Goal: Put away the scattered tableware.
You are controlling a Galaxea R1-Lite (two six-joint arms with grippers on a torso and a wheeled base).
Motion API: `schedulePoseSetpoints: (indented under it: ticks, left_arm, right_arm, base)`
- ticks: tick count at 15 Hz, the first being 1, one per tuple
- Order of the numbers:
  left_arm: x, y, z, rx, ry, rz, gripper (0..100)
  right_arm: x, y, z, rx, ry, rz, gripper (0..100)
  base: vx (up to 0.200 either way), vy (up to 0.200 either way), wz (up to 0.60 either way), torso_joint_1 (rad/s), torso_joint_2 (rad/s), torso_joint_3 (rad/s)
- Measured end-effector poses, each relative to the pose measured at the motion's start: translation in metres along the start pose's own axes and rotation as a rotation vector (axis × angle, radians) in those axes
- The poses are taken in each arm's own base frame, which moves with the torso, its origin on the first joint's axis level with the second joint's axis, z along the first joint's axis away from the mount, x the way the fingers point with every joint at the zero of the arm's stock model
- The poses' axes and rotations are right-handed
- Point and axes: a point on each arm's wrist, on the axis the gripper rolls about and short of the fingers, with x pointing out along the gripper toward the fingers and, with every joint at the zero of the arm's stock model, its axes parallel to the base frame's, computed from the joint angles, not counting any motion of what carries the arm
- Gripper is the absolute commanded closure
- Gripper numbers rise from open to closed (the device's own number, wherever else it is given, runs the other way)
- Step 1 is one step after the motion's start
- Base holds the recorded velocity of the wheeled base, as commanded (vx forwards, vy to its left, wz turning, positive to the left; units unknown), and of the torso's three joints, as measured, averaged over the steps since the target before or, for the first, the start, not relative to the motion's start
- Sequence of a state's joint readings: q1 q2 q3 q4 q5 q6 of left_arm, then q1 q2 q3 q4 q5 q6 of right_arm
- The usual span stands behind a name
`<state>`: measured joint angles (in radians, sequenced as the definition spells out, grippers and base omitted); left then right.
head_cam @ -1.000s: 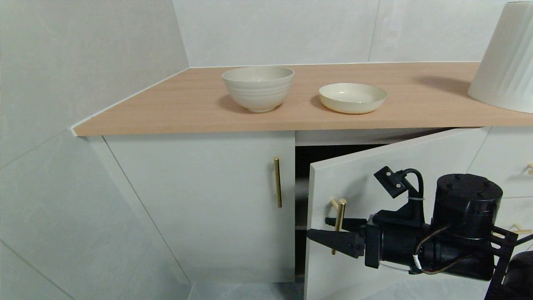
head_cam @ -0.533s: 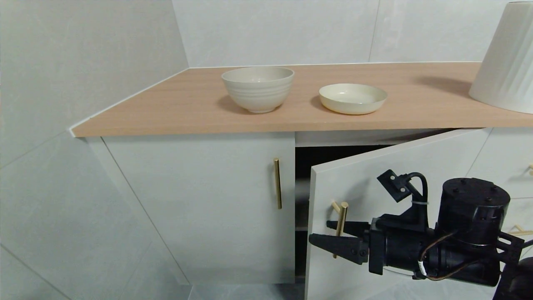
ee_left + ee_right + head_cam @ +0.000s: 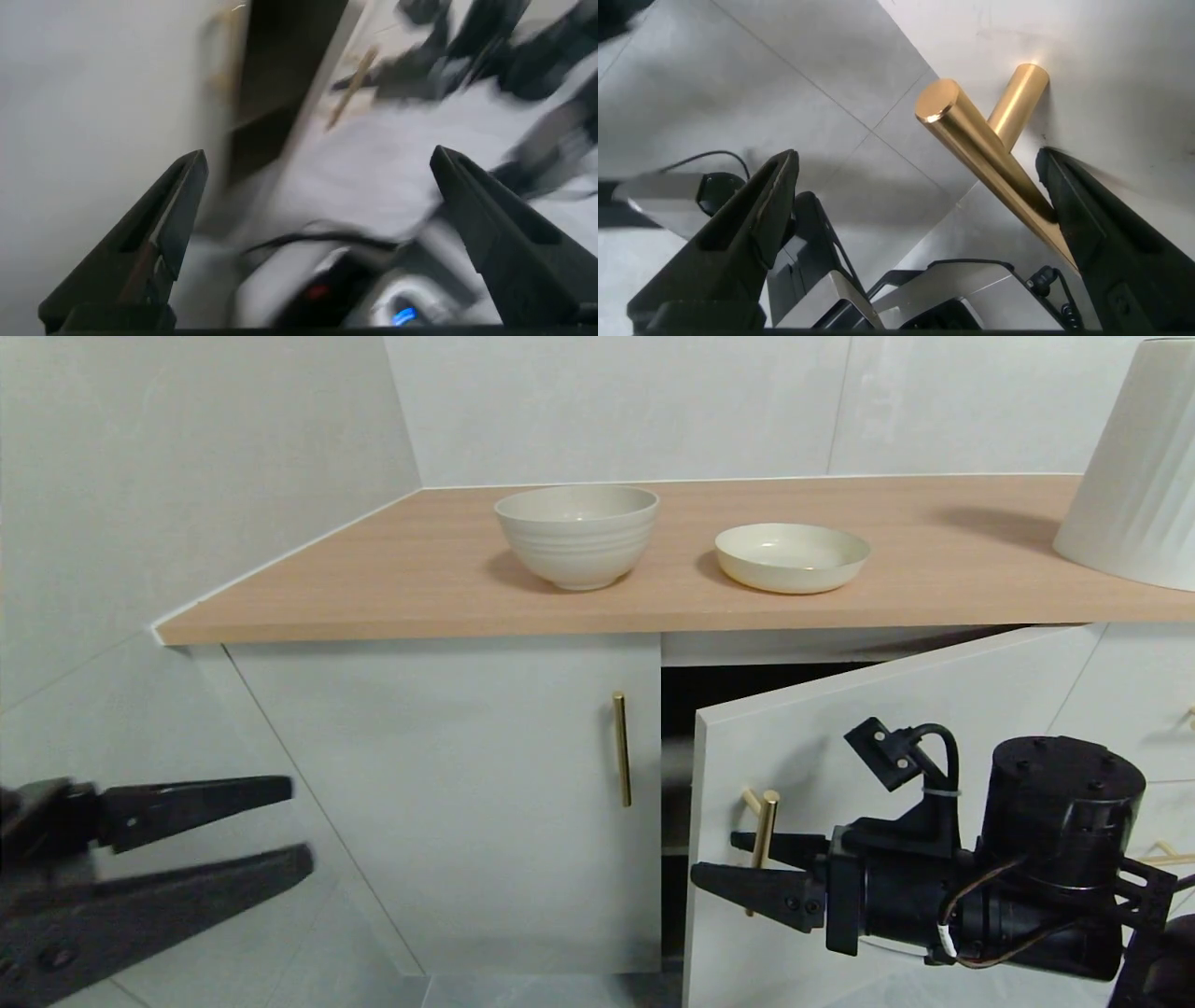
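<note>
Status: nothing stowed yet. Bowl (image 3: pixel 578 535) and shallow dish (image 3: pixel 792 555) both sit upright on the wooden counter (image 3: pixel 420 588), side by side and apart, bowl toward the left corner. Neither is touched by a gripper.

Below them, the right cabinet door (image 3: pixel 840 709) is part-way open, with a dark gap (image 3: pixel 677 756) at its free edge. I can't tell what's inside. The left door (image 3: pixel 448 784) is shut. My read: we're in the door-opening step. The gap looks too narrow to pass the bowl, so the door needs more swing, then two pick-and-place runs remain.

Right gripper (image 3: pixel 717 857): arm low in front of the open door, wrist roughly horizontal, pointing left. Fingers are spread and straddle the brass handle (image 3: pixel 764 831). In the wrist view the bar lies close to one finger with a clear gap to the other, so it's hooking, not pinching.

Left gripper (image 3: pixel 297 823): low at the left, level with the cupboard fronts, pointing right toward the cabinet. Fingers are spread, nothing between them, well away from the tableware.

White ribbed shade (image 3: pixel 1134 476) stands on the counter's far right, clear of the dishes.
</note>
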<state>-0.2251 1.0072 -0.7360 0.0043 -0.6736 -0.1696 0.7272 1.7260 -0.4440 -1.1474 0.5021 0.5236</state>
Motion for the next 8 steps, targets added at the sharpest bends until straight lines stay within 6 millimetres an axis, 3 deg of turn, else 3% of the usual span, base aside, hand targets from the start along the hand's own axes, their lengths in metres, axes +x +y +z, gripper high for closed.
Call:
schedulePoseSetpoints:
  ticks: [1, 3, 8]
  left_arm:
    - [0.02, 0.009, 0.004, -0.028, -0.012, -0.046, 0]
    - [0.056, 0.025, -0.011, -0.086, 0.037, -0.101, 0]
    - [0.105, 0.039, -0.057, -0.155, 0.178, -0.175, 0]
  right_arm:
    - [0.0, 0.001, 0.0, -0.001, 0.0, 0.001, 0]
    - [0.001, 0.002, -0.001, -0.003, 0.003, 0.006, 0]
    - [0.002, 0.004, -0.003, -0.004, 0.008, 0.013, 0]
  base:
    - [0.0, 0.0, 0.0, 0.0, 0.0, 0.0]
    - [0.0, 0.0, 0.0, 0.0, 0.0, 0.0]
    - [0.0, 0.0, 0.0, 0.0, 0.0, 0.0]
